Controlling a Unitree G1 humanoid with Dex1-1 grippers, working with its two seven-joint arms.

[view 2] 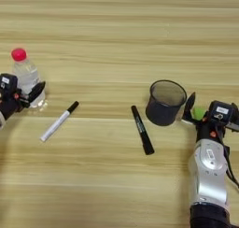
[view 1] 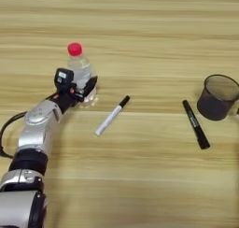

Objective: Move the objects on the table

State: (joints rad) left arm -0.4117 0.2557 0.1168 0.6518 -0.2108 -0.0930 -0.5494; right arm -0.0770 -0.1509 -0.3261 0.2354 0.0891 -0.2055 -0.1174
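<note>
Left eye view shows the table (view 1: 140,185) holding the black mesh cup (view 1: 218,97) upright at three o'clock. At ten o'clock, the bottle (view 1: 80,68) stands between the left gripper (view 1: 81,89) fingers, apparently clasped for lifting. Right gripper (view 2: 198,111) straddles the green block (view 2: 199,112); grip unclear.

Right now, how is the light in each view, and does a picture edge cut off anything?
Left eye view: soft, even light; faint shadows beside the black mesh cup, which the right edge cuts. Right eye view: the left gripper at the clear bottle is cut by the left edge; no glare on the table.
</note>
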